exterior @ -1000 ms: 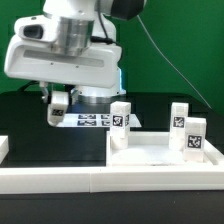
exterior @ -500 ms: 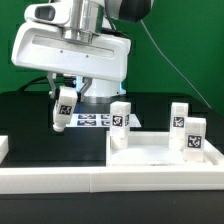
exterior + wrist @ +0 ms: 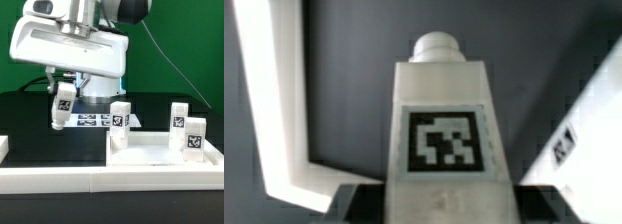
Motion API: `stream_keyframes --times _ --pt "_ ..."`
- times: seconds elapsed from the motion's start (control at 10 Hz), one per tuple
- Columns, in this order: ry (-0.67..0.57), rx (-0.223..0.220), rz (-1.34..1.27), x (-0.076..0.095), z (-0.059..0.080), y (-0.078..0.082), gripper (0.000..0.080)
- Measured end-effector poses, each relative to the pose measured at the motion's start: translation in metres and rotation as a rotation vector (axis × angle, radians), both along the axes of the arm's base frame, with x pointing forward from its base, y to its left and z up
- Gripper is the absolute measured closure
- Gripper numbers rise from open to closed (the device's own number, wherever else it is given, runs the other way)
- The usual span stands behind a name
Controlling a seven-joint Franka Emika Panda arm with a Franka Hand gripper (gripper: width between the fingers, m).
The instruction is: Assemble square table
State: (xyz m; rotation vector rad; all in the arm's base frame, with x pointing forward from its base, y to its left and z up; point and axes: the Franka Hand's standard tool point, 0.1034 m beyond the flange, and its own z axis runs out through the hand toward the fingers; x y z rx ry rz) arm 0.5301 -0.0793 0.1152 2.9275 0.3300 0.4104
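Now that the end effector (image 3: 64, 93) has risen a little higher off the counter (image 3: 25, 115) toward its far left side, clamped on a leg (image 3: 62, 106), that leg looks ready to carry to the tabletop (image 3: 165, 152) at the near right.

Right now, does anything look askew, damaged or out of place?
Nothing looks damaged or spilled. The leg in the gripper hangs tilted above the table, while three legs stand upright on the tabletop.
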Motion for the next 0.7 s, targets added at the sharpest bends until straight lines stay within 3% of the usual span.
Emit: stream_keyframes --times 0.2,0.7 --pt "-0.066 -0.017 0.035 0.0133 -0.0002 0.0120 0.0509" --pt "-0.026 -0.011 0.043 0.0118 -0.0039 0.0127 0.0509"
